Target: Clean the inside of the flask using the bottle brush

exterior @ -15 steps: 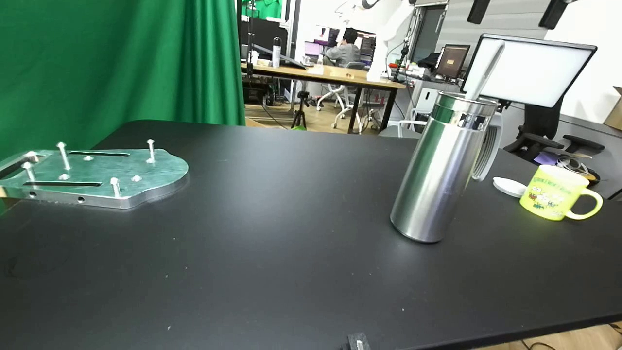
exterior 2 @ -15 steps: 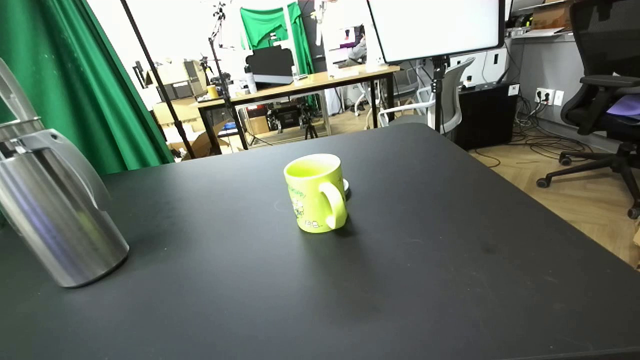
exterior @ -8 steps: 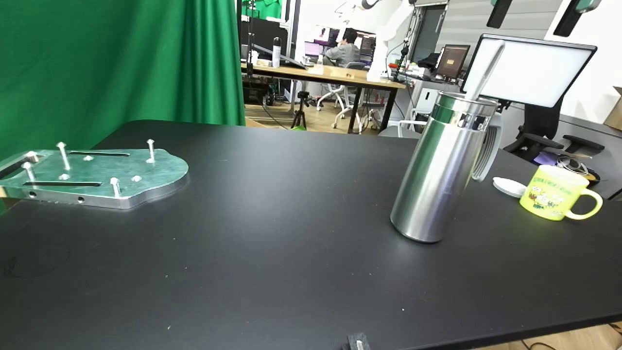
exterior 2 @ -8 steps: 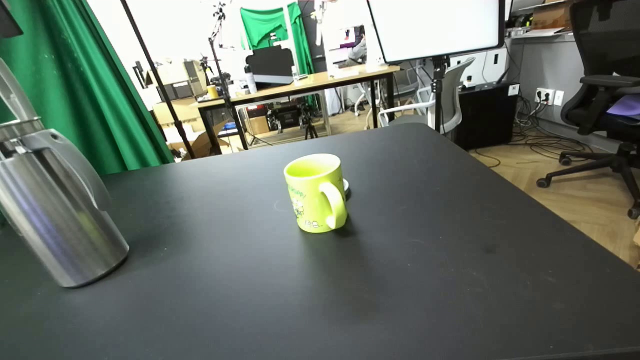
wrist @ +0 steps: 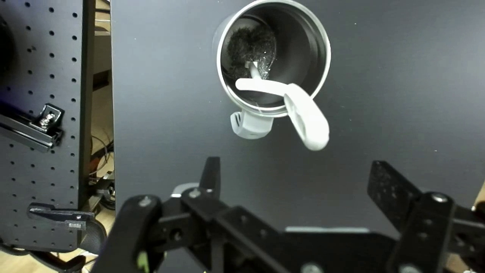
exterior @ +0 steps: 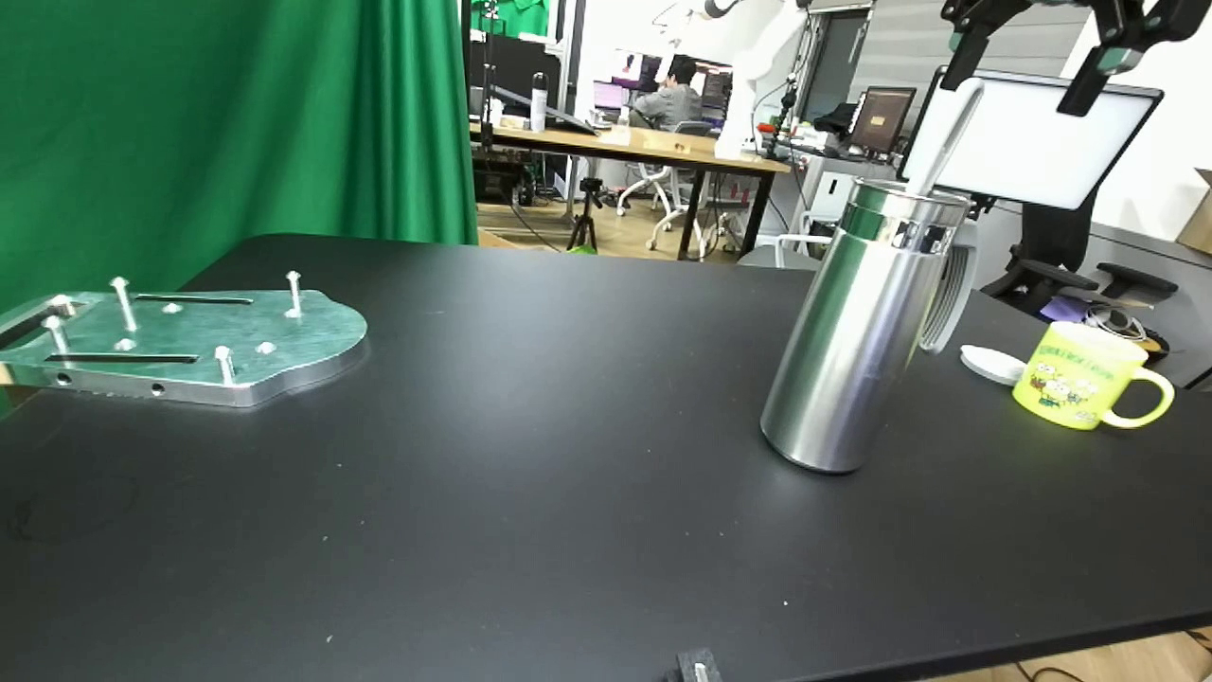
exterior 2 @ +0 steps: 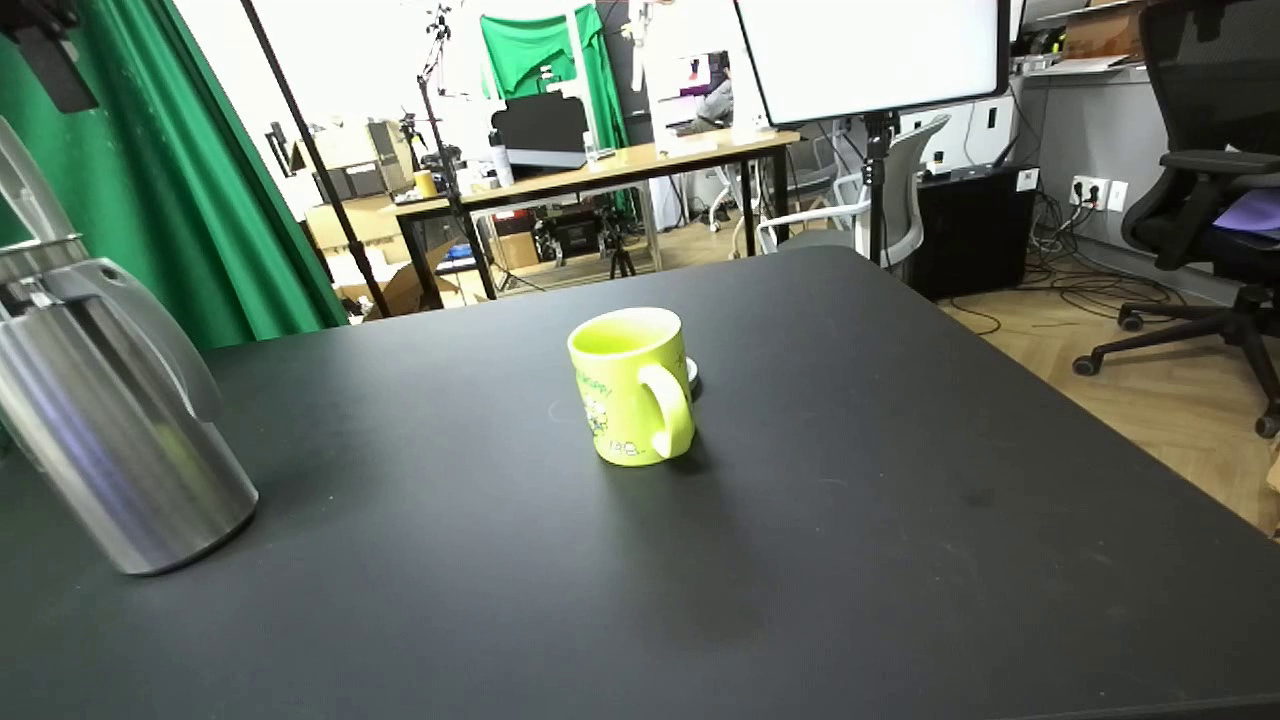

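Observation:
The flask, a tall brushed steel cylinder with a grey handle, stands on the black table in both exterior views (exterior: pixel 838 350) (exterior 2: pixel 120 440). The wrist view looks down into its open mouth (wrist: pixel 293 49). The bottle brush leans in the flask, its pale handle sticking out above the rim in both exterior views (exterior: pixel 950 137) (exterior 2: pixel 30 185). In the wrist view its white handle (wrist: pixel 308 117) crosses the rim and its dark bristles lie inside. My gripper (exterior: pixel 1018 92) is open and empty, above the brush handle and apart from it. In the wrist view the gripper (wrist: pixel 296 162) has its fingers wide apart, the handle's end beyond the gap.
A yellow-green mug (exterior: pixel 1081 374) and a white lid (exterior: pixel 991 364) stand beyond the flask's handle side. A metal plate with upright bolts (exterior: pixel 189 341) is at the table's far side. A large lit panel (exterior: pixel 1032 137) stands behind the flask. The table edge (wrist: pixel 113 113) shows in the wrist view.
My gripper first shifts sideways to the right in an exterior view, then comes down toward the brush handle; one finger enters the other exterior picture. The flask, brush and mug have not moved.

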`<control>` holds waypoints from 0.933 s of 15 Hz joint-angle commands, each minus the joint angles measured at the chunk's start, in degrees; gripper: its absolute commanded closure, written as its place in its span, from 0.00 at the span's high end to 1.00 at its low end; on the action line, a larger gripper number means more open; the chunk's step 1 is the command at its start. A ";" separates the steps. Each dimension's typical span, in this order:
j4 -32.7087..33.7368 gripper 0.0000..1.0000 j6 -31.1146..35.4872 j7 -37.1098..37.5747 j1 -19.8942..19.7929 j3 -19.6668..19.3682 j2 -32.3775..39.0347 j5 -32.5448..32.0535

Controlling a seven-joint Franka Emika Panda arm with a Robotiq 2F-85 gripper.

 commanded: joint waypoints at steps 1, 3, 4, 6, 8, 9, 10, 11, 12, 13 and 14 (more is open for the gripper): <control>1.01 1.00 -0.68 -0.93 1.48 -2.29 1.57 2.16; 1.32 1.00 -0.73 -1.13 1.74 -2.72 2.21 2.92; 1.44 1.00 -0.75 -1.33 1.89 -2.89 2.55 3.27; 1.70 1.00 -0.77 -1.90 2.23 -3.14 3.43 4.18; 1.92 1.00 -0.69 -2.26 2.47 -3.19 4.19 4.84; 2.09 1.00 -0.70 -2.35 2.57 -3.16 4.61 5.04; 2.23 1.00 -0.69 -2.37 2.68 -3.12 4.95 5.07; 2.41 1.00 -0.69 -2.36 2.81 -3.07 5.35 5.11; 2.60 1.00 -0.64 -2.25 2.90 -2.97 5.78 5.08; 2.78 1.00 -0.62 -2.17 3.00 -2.90 6.14 5.06; 3.02 1.00 -0.58 -1.97 3.06 -2.75 6.49 4.86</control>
